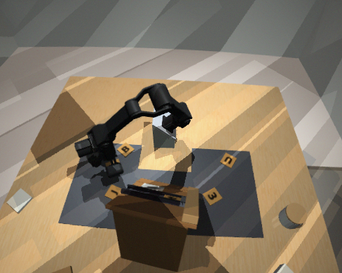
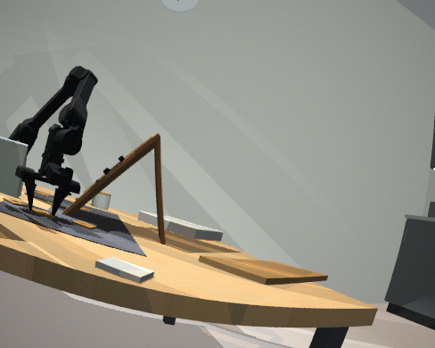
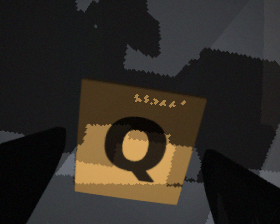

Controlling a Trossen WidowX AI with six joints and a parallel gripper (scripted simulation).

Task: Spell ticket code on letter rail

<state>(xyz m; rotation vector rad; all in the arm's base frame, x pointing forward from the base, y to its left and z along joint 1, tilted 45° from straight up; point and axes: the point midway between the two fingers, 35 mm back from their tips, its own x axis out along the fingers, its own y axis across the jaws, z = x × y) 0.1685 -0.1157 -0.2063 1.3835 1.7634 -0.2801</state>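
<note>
My gripper (image 3: 135, 147) is open and low over the dark mat, with one finger on each side of the Q tile (image 3: 138, 145), which lies flat on the mat. In the top view the gripper (image 1: 109, 168) hides that tile; in the exterior view the fingertips (image 2: 44, 207) reach down to the mat. Other tiles lie on the mat: B (image 1: 125, 150), J (image 1: 113, 192), 3 (image 1: 212, 196) and U (image 1: 228, 160). The sloped wooden board (image 1: 153, 217) carries the dark letter rail (image 1: 153, 193) and a white ticket (image 1: 151, 186). What the rail holds is unclear.
A grey block (image 1: 162, 134) stands behind the mat by the arm's base. A grey cylinder (image 1: 291, 215) stands at the right. A small white block (image 1: 19, 200) lies at the left edge. A flat wooden plank (image 2: 262, 269) and a white bar (image 2: 125, 269) lie near the counter's edge.
</note>
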